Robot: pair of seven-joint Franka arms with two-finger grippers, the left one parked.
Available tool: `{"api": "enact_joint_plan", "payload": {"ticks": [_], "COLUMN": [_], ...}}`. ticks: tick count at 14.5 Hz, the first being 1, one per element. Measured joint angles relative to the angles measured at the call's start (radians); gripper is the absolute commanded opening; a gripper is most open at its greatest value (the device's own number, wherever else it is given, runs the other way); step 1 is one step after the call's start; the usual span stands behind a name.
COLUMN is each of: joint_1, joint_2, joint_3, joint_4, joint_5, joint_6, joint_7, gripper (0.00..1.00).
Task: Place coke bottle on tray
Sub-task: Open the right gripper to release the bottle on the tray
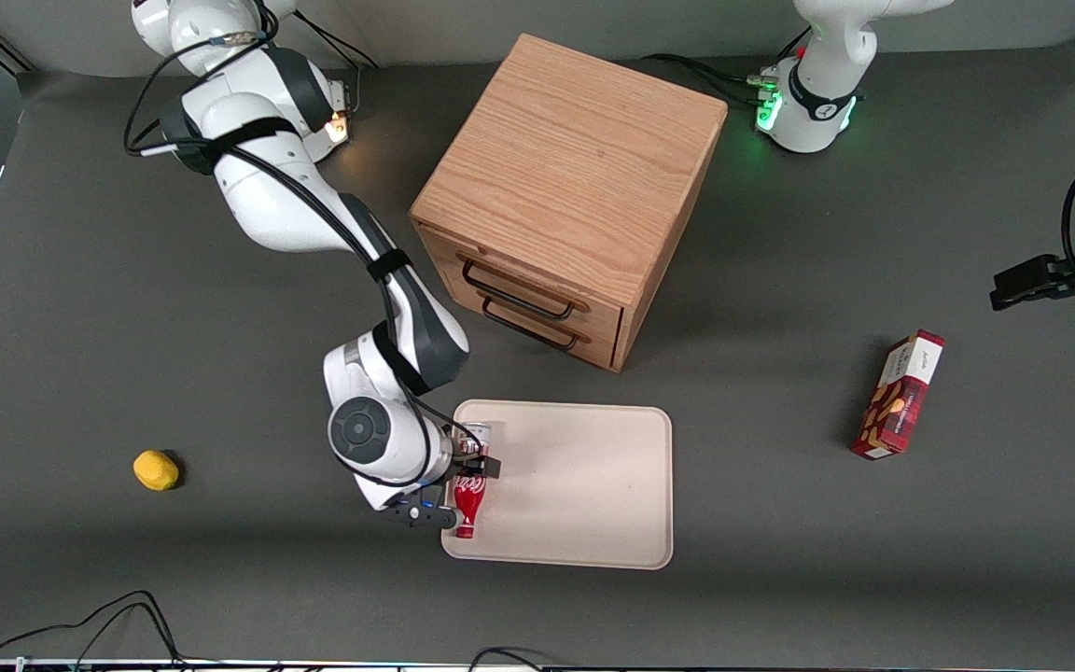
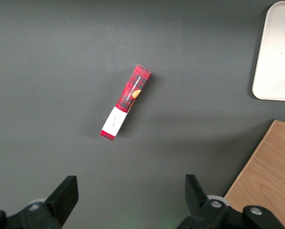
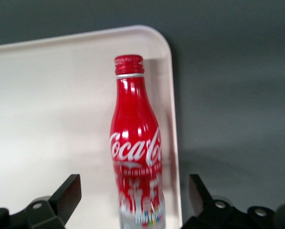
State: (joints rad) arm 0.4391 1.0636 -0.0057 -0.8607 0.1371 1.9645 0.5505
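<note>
The coke bottle (image 1: 466,493) is small, slim and red with white script. It lies on the beige tray (image 1: 575,485), along the tray's edge toward the working arm's end, with its cap pointing to the front camera. The gripper (image 1: 470,459) hangs over the bottle's silver-grey base end, open, with a finger on each side and clear of it. In the right wrist view the bottle (image 3: 135,143) lies between the spread fingers of the gripper (image 3: 133,187), close to the rim of the tray (image 3: 51,95).
A wooden drawer cabinet (image 1: 570,187) stands just farther from the front camera than the tray. A red snack box (image 1: 899,396) lies toward the parked arm's end. A yellow lemon-like object (image 1: 155,469) lies toward the working arm's end.
</note>
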Motion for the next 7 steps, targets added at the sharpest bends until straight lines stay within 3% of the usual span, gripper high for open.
{"api": "enact_joint_plan", "payload": {"ticks": [3, 7], "joint_1": [-0.037, -0.115], "joint_2": [-0.128, -0.389], "joint_3": [-0.003, -0.004], "joint_4": [-0.031, -0.288], "joint_5": [0.000, 0.000], "joint_6": [-0.125, -0.163], "joint_7": [0.002, -0.020], "gripper": [1.00, 1.00]}}
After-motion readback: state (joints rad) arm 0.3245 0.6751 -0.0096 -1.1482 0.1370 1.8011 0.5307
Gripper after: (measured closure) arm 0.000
